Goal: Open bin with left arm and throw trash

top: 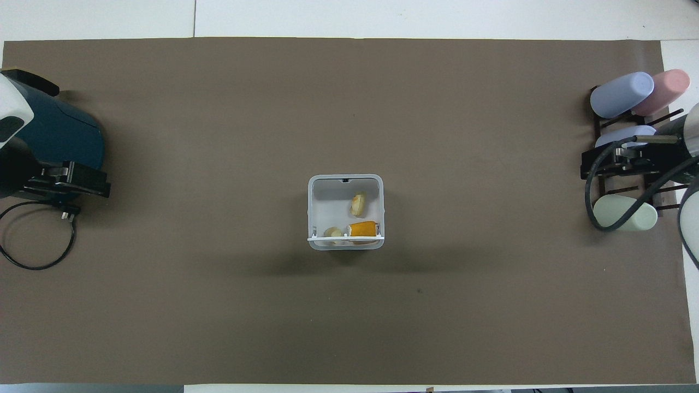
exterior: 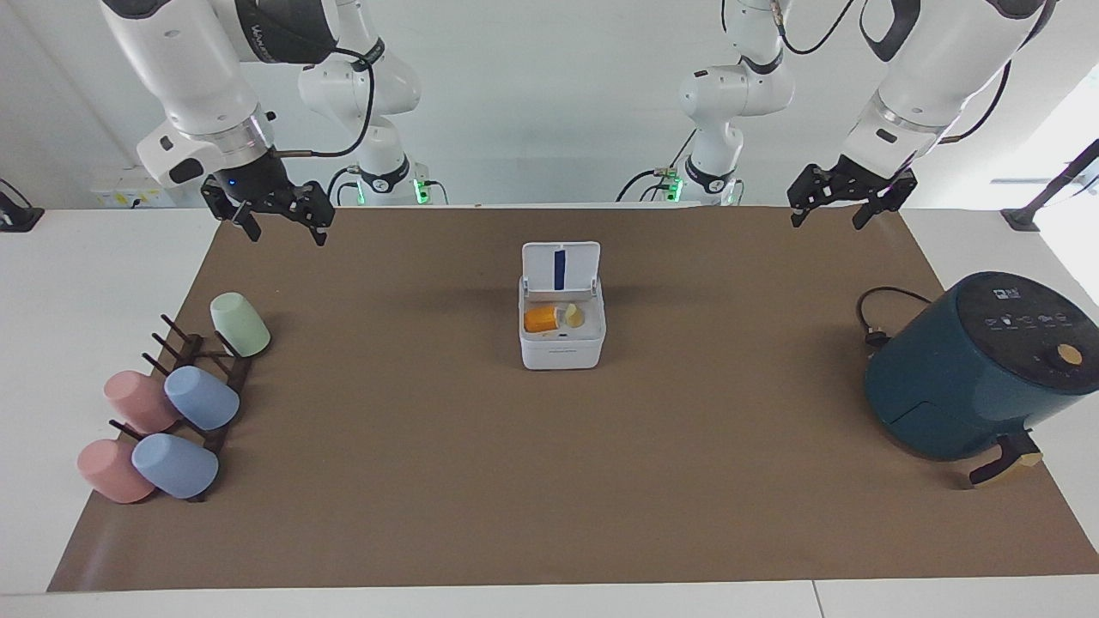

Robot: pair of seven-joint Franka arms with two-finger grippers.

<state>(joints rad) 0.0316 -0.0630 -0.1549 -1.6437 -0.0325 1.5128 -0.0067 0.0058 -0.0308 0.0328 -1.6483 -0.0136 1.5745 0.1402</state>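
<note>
The white bin [exterior: 562, 348] stands mid-mat with its lid [exterior: 561, 266] hinged upright on the robots' side. Inside lies the trash: a bright orange piece [exterior: 541, 319] beside a pale lump [exterior: 573, 316]. From overhead the bin [top: 312, 210] shows the orange piece [top: 363, 228] and two pale lumps [top: 358, 203]. My left gripper [exterior: 826, 221] hangs open and empty over the mat's corner at the left arm's end. My right gripper [exterior: 288, 233] hangs open and empty over the mat's corner at the right arm's end, above the cup rack in the overhead view.
A dark teal air fryer [exterior: 970, 369] with its black cord [exterior: 876, 318] sits at the left arm's end. A dark rack with several pastel cups [exterior: 172, 403] lies at the right arm's end. A brown mat [exterior: 549, 481] covers the table.
</note>
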